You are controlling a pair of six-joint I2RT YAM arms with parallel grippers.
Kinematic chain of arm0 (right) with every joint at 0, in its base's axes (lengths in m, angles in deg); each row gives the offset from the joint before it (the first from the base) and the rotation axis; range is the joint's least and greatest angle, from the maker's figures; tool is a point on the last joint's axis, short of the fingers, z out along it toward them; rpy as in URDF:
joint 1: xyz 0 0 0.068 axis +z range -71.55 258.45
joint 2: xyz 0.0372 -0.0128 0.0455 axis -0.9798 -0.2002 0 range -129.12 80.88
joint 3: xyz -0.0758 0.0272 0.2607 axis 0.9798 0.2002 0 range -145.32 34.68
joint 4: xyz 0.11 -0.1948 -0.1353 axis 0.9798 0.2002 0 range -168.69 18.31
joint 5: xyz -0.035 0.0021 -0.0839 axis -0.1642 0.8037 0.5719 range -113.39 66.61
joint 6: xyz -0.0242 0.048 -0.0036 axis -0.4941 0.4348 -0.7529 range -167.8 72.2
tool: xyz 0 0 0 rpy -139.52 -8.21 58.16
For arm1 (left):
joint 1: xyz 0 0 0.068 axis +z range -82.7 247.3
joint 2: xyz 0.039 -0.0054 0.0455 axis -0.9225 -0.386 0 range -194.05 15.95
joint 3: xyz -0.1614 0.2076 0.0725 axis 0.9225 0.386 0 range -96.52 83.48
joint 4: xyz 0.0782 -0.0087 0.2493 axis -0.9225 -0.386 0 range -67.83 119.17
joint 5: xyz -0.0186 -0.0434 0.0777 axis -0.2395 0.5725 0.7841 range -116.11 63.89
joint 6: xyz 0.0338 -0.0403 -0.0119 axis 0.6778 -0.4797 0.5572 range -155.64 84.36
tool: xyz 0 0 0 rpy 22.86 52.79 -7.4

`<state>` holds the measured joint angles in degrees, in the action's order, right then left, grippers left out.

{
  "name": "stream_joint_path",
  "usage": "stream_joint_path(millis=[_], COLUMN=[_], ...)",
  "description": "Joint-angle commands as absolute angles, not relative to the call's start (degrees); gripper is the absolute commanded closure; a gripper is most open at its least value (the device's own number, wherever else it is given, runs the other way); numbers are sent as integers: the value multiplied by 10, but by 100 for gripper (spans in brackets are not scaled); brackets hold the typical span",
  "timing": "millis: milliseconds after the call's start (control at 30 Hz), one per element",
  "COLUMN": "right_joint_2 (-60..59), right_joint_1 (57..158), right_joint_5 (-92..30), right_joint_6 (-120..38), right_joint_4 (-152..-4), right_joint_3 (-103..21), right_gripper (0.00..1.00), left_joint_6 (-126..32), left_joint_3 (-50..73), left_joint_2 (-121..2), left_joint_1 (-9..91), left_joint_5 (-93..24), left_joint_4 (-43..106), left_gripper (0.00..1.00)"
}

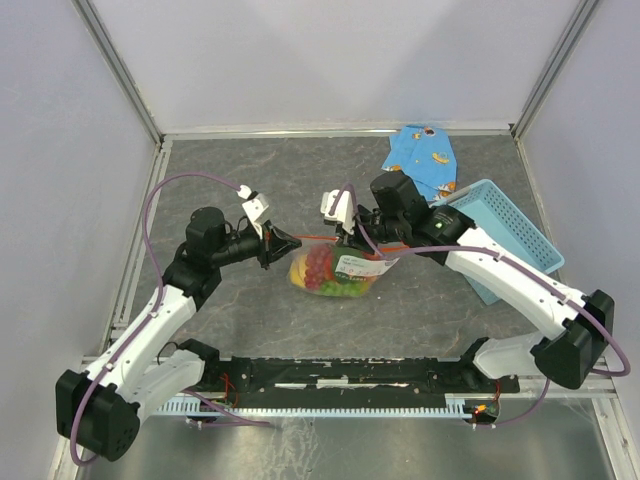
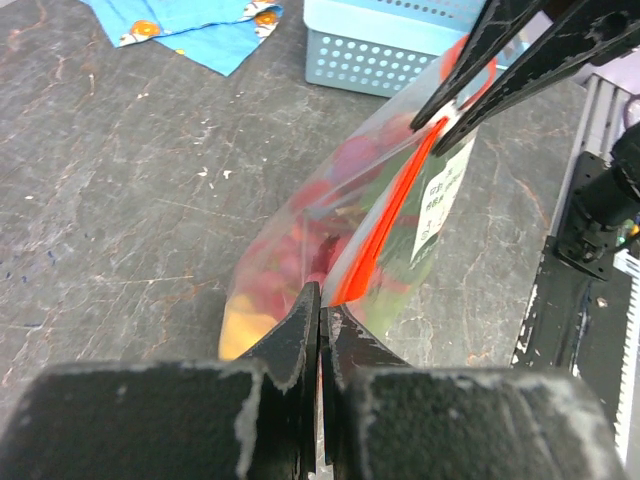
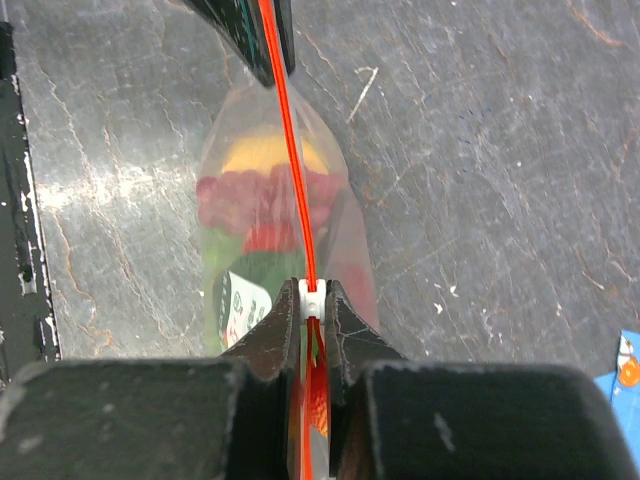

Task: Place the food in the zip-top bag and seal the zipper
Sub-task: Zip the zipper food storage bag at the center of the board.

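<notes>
Orange-red is the colour to watch: the zipper (image 3: 290, 150) runs as one thin, taut line between the two grippers. The bag (image 1: 335, 270) hangs below it, about mid-table, its bottom on or just above the surface.

The food (image 1: 320, 268) is inside the bag: something yellow, a cluster of reds and some green show through the plastic, and no fruit lies loose on the table in any view. So I judge the filling done.

The left gripper (image 2: 318, 295) has its jaws pinched nearly together on the strip at its end of the bag. The right gripper (image 3: 312, 292) is squeezed down partway along the strip, right on the white slider. From the right wrist view the strip between them reads as a single closed line, so the seal looks only partly made. Whether every bit of that stretch is pressed home, I can't tell. What's left, by my reckoning, is pulling the slider along the rest of the zipper and letting go.

A white label (image 2: 440, 195) shows on the bag's side.

Underneath is a dark grey table (image 1: 220, 180) with a stone look and pale veins. At the far right sit a light-blue slotted basket (image 1: 515, 225) and a blue patterned cloth (image 1: 425, 155). Plain pale walls (image 1: 330, 60) close the space in.
</notes>
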<state>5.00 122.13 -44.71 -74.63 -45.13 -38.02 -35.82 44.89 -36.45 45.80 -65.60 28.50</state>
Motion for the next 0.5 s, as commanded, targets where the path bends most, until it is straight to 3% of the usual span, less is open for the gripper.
stream_joint_path(millis=[0,467], right_joint_2=[104,189], right_joint_1=[1200,1159], right_joint_5=[-405,-324], right_joint_6=[-737,-704], right_joint_4=[-440,-427], right_joint_3=[-367,-289], right_gripper=[99,99], left_joint_6=[-370,-370], left_joint_3=[437,441], left_joint_2=[-345,-315], left_joint_1=[476,482], left_joint_5=[-578,-460], left_joint_4=[279,255], left_gripper=[97,97])
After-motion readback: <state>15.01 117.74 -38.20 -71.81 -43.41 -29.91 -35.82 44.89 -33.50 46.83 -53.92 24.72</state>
